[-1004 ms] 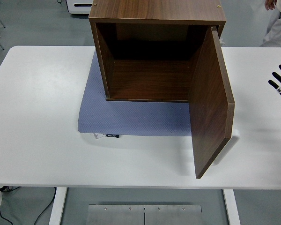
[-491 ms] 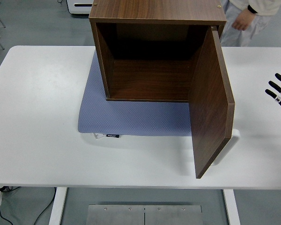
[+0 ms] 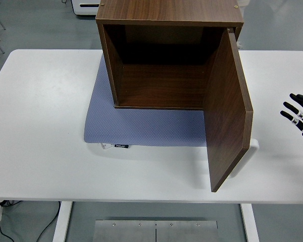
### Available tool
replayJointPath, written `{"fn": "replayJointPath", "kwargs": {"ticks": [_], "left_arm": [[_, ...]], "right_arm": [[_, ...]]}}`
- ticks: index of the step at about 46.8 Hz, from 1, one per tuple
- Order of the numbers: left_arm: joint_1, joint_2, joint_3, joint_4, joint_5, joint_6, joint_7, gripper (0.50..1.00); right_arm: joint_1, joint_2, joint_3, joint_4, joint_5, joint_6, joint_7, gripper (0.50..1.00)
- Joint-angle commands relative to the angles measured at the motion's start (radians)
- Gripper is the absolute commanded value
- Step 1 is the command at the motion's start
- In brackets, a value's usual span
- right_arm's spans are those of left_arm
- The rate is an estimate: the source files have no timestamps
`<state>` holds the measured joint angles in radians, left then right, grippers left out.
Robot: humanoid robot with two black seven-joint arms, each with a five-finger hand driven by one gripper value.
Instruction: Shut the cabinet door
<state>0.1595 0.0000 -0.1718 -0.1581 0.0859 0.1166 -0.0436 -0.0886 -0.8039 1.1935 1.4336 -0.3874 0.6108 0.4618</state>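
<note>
A white table point(image 3: 40, 126) with rounded corners fills most of the view, evenly lit, on white legs point(image 3: 63, 222). Around and under it lies a grey floor point(image 3: 40, 22). A metal plate point(image 3: 155, 231) with screws sits on the floor below the near edge. A black cable point(image 3: 5, 233) trails at bottom left. A white unit point(image 3: 85, 7) stands at the top.
</note>
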Motion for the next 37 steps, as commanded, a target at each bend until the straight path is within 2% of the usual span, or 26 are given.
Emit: {"fn": "replayJointPath", "kwargs": {"ticks": [1,16,37], "left_arm": [[0.0,0.0,0.0,0.0,0.0,0.0,-0.001,1.0],[0.0,0.0,0.0,0.0,0.0,0.0,0.001,1.0],[0.0,0.0,0.0,0.0,0.0,0.0,-0.001,1.0]], "right_arm": [[-0.019,-0.001,0.0,0.017,-0.011,0.0,0.001,1.0],[-0.141,-0.011,0.086,0.05,-0.07,0.0,0.012,1.0],[-0.221,-0.006,0.092,0.094,-0.099,0.0,0.012,1.0]]}}
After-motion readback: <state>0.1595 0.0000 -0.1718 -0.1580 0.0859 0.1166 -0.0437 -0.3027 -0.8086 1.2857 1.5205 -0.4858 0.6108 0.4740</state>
